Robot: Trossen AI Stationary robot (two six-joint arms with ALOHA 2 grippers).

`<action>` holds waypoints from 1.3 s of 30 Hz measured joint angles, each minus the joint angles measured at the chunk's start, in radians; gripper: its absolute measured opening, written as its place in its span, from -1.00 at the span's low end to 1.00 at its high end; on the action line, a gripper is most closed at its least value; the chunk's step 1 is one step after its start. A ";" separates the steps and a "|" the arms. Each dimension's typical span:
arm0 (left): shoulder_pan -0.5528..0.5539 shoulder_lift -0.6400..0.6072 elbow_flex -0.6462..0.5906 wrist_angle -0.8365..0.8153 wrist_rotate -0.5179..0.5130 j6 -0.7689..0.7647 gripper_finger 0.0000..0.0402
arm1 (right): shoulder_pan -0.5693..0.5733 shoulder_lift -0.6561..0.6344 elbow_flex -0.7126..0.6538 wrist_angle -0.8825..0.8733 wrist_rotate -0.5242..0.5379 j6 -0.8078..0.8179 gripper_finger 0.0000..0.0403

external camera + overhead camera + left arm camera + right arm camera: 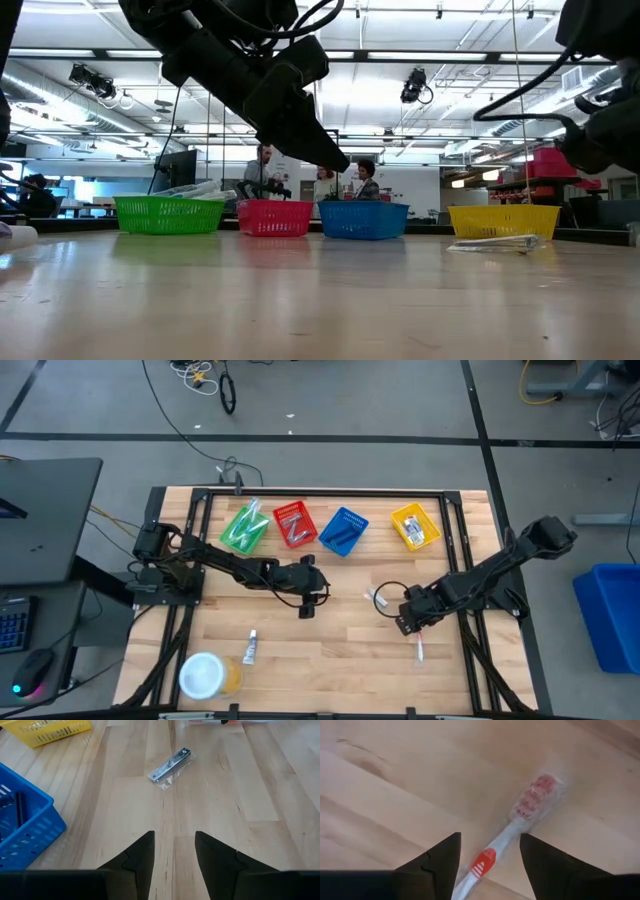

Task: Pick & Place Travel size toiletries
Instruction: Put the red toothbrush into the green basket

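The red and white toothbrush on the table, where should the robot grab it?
Probably on the thin handle near the red grip patch, coming straight down. The toothbrush lies flat, and its handle already runs between the right gripper's open fingers, so they can close across it.

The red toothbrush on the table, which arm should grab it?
Probably the right. The right gripper hovers directly over the red toothbrush, jaws open on either side of its handle. The left gripper is farther away.

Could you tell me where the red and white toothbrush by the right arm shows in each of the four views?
High view: toothbrush on the bare wood, just below the right gripper.
Low view: not visible.
Left wrist view: partly in it, at the top edge.
Right wrist view: toothbrush lying between the open jaws.
Shared landmark: the right gripper.
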 joint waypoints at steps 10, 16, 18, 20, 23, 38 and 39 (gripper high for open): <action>0.000 0.000 0.000 0.000 0.000 0.000 -0.25 | 0.000 -0.006 -0.080 0.038 0.013 0.066 -0.03; 0.000 0.000 0.000 0.000 0.000 0.000 -0.25 | 0.002 -0.005 -0.084 0.047 0.063 0.013 -0.33; 0.000 0.000 0.000 0.000 0.000 0.000 -0.25 | 0.002 -0.003 -0.084 0.068 0.101 -0.010 -0.48; 0.000 0.000 0.000 0.000 0.000 -0.003 -0.25 | 0.002 -0.003 -0.086 0.079 0.127 -0.037 -0.62; 0.000 0.000 0.000 0.000 0.000 -0.003 -0.25 | 0.001 -0.004 -0.086 0.106 0.166 -0.064 -0.77; 0.000 0.000 0.000 0.169 0.000 -0.133 -0.25 | -0.094 -0.062 -0.091 0.791 0.544 -0.700 -0.85; 0.000 0.000 0.000 0.181 0.000 -0.152 -0.25 | -0.108 -0.062 -0.091 0.850 0.566 -0.765 -0.85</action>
